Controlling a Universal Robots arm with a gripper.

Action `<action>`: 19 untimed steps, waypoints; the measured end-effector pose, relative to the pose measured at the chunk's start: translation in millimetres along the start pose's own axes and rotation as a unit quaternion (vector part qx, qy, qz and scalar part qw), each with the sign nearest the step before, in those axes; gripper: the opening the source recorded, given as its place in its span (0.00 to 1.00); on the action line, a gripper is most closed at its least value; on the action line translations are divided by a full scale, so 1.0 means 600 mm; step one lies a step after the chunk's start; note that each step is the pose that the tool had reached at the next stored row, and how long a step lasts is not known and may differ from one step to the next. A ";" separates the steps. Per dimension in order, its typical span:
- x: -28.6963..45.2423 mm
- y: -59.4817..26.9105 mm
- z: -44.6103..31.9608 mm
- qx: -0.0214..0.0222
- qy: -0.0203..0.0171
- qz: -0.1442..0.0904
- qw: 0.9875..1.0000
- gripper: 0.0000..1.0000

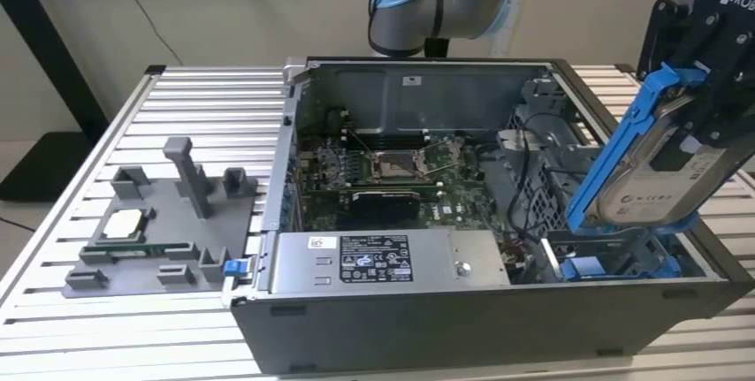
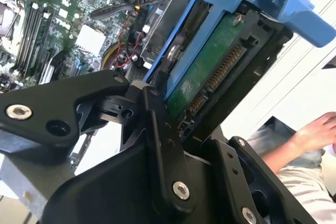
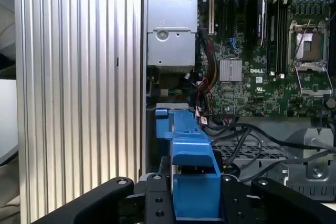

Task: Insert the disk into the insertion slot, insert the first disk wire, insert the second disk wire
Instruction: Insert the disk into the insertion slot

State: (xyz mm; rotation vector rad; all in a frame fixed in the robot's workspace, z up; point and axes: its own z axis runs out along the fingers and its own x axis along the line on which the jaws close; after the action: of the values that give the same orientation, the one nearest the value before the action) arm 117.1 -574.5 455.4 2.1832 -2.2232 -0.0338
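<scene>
**Disk up over the drive cage**

The tool [image 1: 698,120] is clamped on the disk [image 1: 652,178], which hangs tilted at the right edge of the exterior view (white label facing out). Just below, at lower right, the insertion slot [image 1: 613,262] sits in the open computer case [image 1: 472,310].

1. The insertion slot [image 1: 607,262] lies open from above, but the tilted disk [image 1: 643,164], gripped by the tool [image 3: 195,205], hangs over its mouth.
2. Black cables [image 1: 528,188] loop just beside the slot.
3. The power-supply box [image 1: 377,260] stands near it on the exterior view's left.
4. Outside the case [image 1: 472,332], the slatted surface [image 1: 71,337] offers room beside a grey fixture tray [image 1: 165,231].
</scene>
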 end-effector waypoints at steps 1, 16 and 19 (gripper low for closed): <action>0.000 0.000 0.002 0.000 0.000 0.000 1.000 0.00; 0.000 0.000 0.008 0.000 0.000 0.000 1.000 0.00; 0.000 0.000 0.013 0.000 0.000 0.000 1.000 0.00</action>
State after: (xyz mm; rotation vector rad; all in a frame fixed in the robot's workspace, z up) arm 117.2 -574.7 447.6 2.1833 -2.2232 -0.0339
